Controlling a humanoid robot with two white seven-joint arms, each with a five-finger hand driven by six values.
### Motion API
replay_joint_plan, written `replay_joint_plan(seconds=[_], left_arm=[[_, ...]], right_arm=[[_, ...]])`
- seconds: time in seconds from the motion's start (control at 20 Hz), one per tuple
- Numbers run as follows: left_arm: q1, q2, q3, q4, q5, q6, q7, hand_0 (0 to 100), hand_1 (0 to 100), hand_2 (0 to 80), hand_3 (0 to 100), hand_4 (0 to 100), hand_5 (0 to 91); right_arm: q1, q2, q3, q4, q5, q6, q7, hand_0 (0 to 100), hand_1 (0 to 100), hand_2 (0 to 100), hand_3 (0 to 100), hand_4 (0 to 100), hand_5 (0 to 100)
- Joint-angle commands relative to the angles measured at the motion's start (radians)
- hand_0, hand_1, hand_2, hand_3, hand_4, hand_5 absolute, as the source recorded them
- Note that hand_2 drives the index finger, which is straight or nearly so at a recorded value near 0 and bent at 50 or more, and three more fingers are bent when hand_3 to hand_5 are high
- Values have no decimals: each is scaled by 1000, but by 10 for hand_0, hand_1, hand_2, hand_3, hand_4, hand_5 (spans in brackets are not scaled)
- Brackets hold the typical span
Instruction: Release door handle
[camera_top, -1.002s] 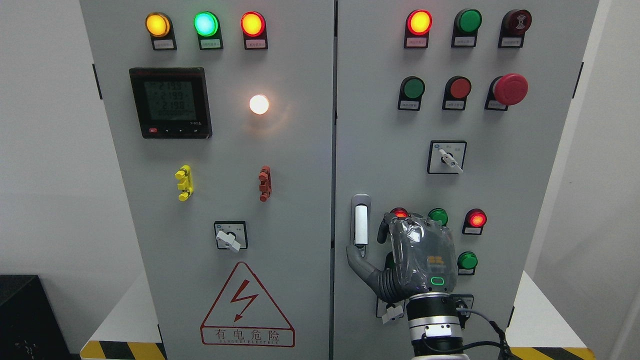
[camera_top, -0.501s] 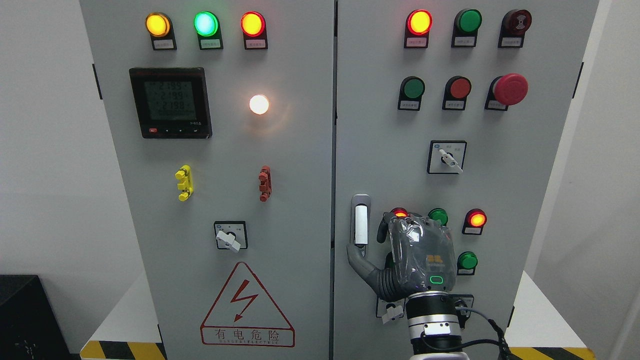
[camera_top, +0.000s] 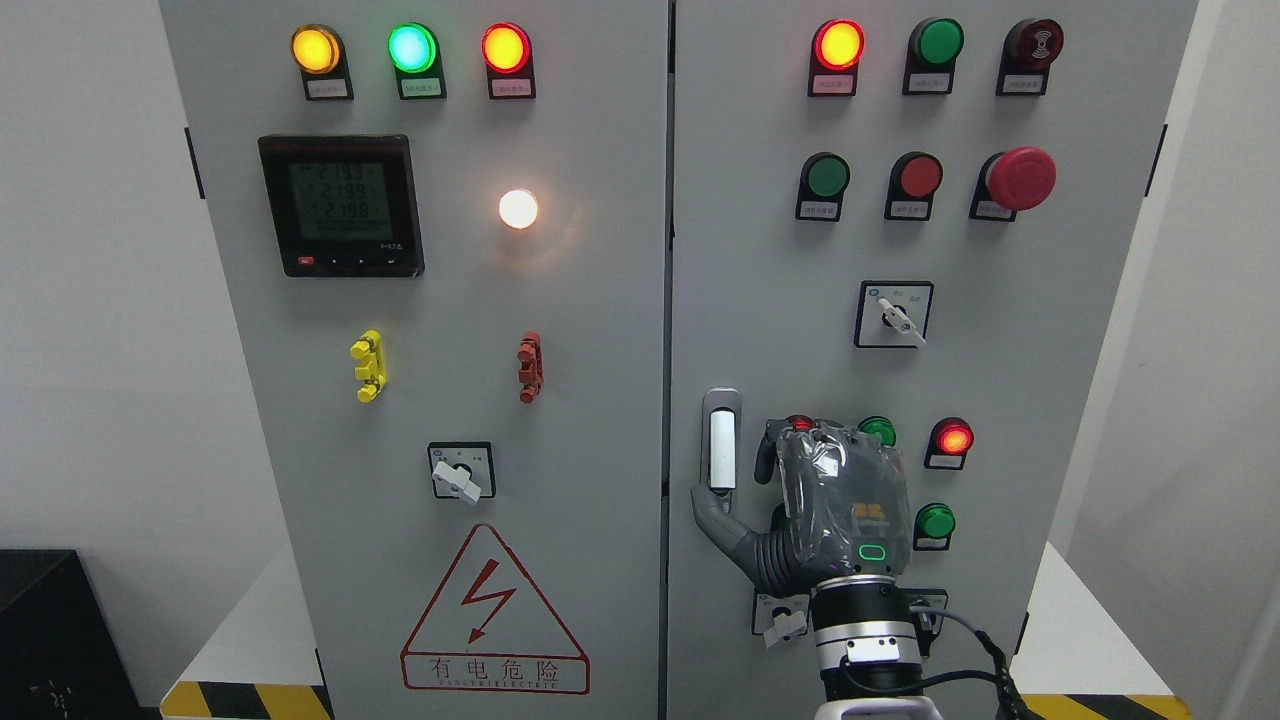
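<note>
Barely anything has moved over the last second, yet the small shift matters: the right hand (camera_top: 835, 505) has crept a little upward and to the left along the right door (camera_top: 760, 300), so that it now covers most of the red lamp (camera_top: 798, 422) that showed more fully above its knuckles before, and the wrist sits slightly higher against the lower switch (camera_top: 783, 622). The handle (camera_top: 721, 442), a white bar in a grey recess near the left edge of that door, stands upright and has not turned or swung at all. The hand is beside it, not around it; the thumb (camera_top: 715, 510) reaches out to the lower end of the recess and seems to touch there, while the other fingers curl at the top of the palm just right of the handle and close on nothing that I can see. The seam between the two doors looks shut. So the grip appears already given up, and what is left of the task, by my reading, is to draw the thumb clear and pull the arm back from the panel. The slight upward drift is not a withdrawal; that has not started. The left hand does not show.
</note>
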Motion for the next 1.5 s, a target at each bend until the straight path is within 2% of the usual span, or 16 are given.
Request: replay_joint_plan(seconds=[0.0,0.35,0.95,1.45], left_arm=[[0,1,0,0,0,0,-1,0,0,42,107,3,0],[0,1,0,0,0,2,-1,0,0,41,106,3,0],[0,1,0,0,0,2,-1,0,0,40,103,3,0],[0,1,0,0,0,0,-1,0,0,42,105,2,0]], right_arm=[[-3,0,-1,7,0,1,-4,163,436,728,1000,781,715],[-5,0,-1,7,0,1,-6,180,441,733,1000,780,721],[4,0,-4,4,-9,11,-6,272,448,733,1000,781,723],[15,2,-7,-3,-16,11,-7,293,446,731,1000,780,723]])
